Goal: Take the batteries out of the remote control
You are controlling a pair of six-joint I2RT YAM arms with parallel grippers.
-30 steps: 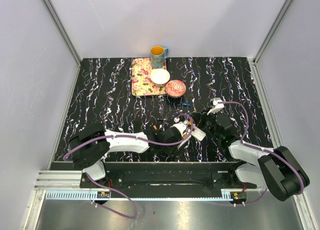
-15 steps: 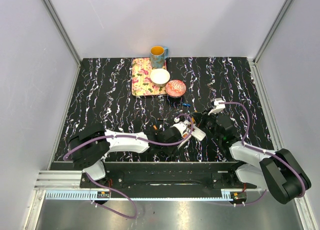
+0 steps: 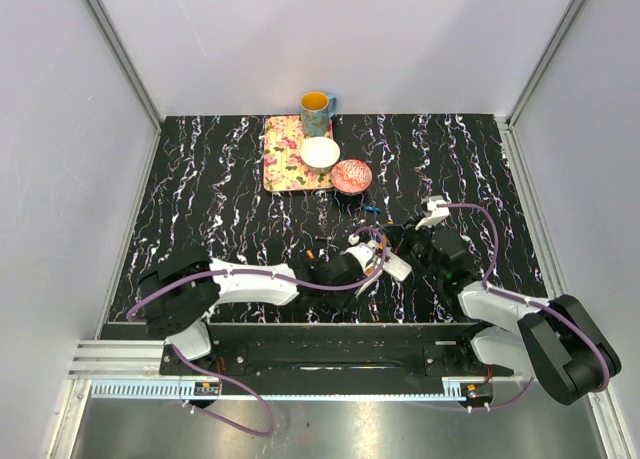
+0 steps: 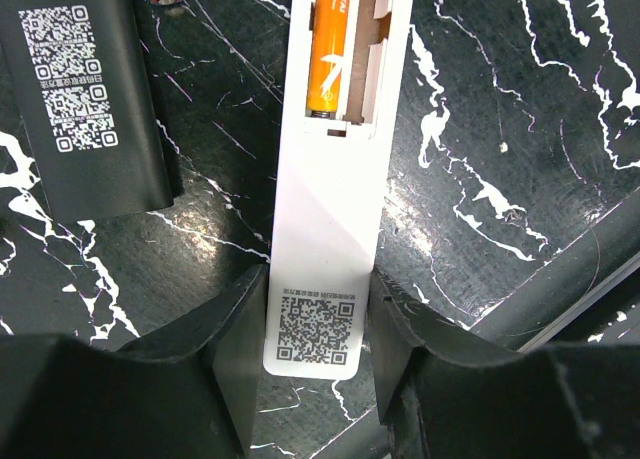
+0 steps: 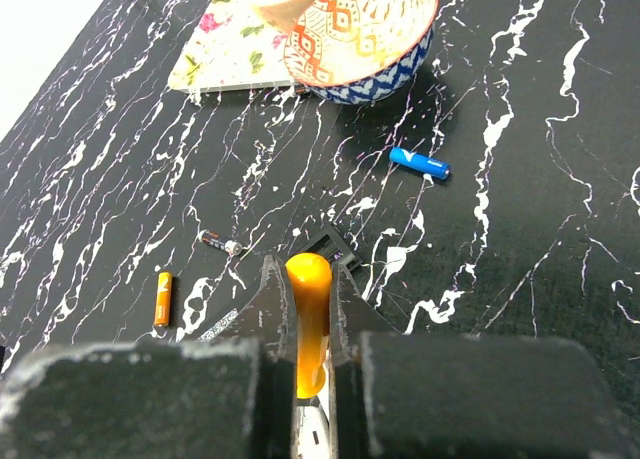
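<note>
Step in hand: judged to be levering the last cell out of the white remote (image 4: 330, 209); one of its two bays is already vacant.
Left gripper (image 4: 318, 299): jaws part-way closed, clamping the long edges of the white remote at its code-label end and pinning it flat on the tabletop (image 5: 540, 229).
Right gripper (image 5: 303, 279): closed tight on the orange-handled screwdriver (image 5: 310, 349), handle end up. The tip is hidden below the fingers.
Orange battery (image 4: 328, 49): seated in the left bay of the open compartment, lying lengthwise along the remote.
Empty bay (image 4: 378, 49): just beside it, on the right.
Removed cells: blue battery (image 5: 420, 163) on the tabletop near the patterned bowl (image 5: 360, 29); loose orange battery (image 5: 162, 297) well apart, to the left.
Black slab (image 4: 85, 99): beside the remote, not touching it. Stay clear of it.
Procedure: enter through the empty bay, set the tip under one end of the seated cell, and lever upward gently.
Hold requirement: the left clamp must not give while levering, or the remote will slide or tilt.
Risk: the tip may skid off the round cell, and a freed cell may roll away.
</note>
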